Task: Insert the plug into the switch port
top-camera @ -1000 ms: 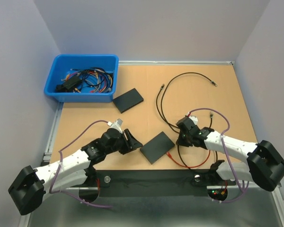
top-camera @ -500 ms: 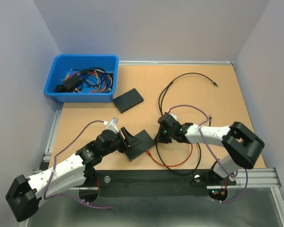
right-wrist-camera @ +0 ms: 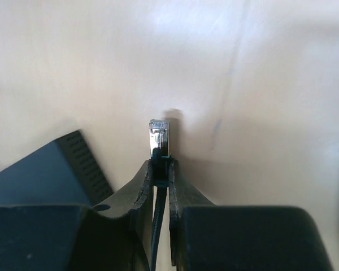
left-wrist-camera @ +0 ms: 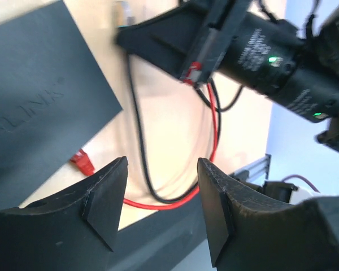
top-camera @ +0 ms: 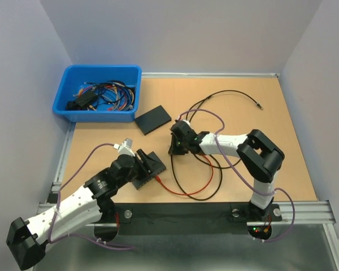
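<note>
A black switch (top-camera: 148,168) lies flat on the table at the tip of my left gripper (top-camera: 142,164). In the left wrist view the switch (left-wrist-camera: 34,107) sits left of and beyond my left gripper (left-wrist-camera: 161,165), whose jaws stand open with only table and cables between them. My right gripper (top-camera: 175,145) is shut on the clear plug (right-wrist-camera: 159,135) of a black cable (top-camera: 231,92), just right of and beyond the switch. A vented corner of the switch (right-wrist-camera: 51,169) shows at lower left in the right wrist view. My right gripper (right-wrist-camera: 161,162) holds the plug pointing forward.
A red cable (top-camera: 206,182) with a red plug (left-wrist-camera: 82,162) loops beside the switch's near edge. A second black switch (top-camera: 152,119) lies further back. A blue bin (top-camera: 73,110) with several cables stands at the back left.
My right gripper has moved left and further back with the plug. The switch has slid left together with my left gripper.
</note>
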Robot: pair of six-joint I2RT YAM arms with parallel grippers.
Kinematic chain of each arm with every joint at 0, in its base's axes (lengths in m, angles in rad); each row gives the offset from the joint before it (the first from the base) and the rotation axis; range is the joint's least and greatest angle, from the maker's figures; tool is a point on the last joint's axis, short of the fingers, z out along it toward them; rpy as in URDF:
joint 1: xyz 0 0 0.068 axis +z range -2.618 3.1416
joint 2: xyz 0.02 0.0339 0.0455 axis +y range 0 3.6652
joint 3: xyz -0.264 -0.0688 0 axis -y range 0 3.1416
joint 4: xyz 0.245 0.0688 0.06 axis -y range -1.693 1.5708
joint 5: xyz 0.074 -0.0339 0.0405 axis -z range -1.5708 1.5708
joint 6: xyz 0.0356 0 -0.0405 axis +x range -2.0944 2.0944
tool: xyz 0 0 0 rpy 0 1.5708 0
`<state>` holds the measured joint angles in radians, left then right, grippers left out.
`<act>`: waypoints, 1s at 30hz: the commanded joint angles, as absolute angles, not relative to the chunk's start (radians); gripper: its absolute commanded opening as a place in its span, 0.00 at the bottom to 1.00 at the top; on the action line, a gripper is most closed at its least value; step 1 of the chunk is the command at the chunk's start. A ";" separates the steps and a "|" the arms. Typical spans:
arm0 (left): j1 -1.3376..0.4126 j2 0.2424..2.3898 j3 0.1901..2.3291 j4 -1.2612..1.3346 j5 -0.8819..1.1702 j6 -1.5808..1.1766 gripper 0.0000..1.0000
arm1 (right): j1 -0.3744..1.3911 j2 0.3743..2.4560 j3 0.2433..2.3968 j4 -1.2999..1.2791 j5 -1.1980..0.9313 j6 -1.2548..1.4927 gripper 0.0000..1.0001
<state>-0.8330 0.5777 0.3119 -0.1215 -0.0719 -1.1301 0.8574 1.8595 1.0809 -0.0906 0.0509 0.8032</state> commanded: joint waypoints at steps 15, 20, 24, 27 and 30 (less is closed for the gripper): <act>-0.384 0.715 0.414 -0.192 -0.005 -0.897 0.65 | 0.876 1.577 1.085 -0.249 -0.147 0.503 0.01; -0.296 0.784 0.407 -0.111 0.072 -0.835 0.65 | 0.953 1.546 0.985 -0.204 -0.152 0.581 0.00; -0.255 0.851 0.397 -0.052 0.104 -0.792 0.65 | 0.959 1.562 0.888 -0.117 -0.175 0.643 0.00; -0.242 0.899 0.393 -0.028 0.115 -0.781 0.65 | 0.969 1.569 0.828 -0.062 -0.209 0.687 0.01; -0.232 0.937 0.380 -0.005 0.120 -0.778 0.65 | 0.992 1.586 0.819 -0.045 -0.219 0.701 0.01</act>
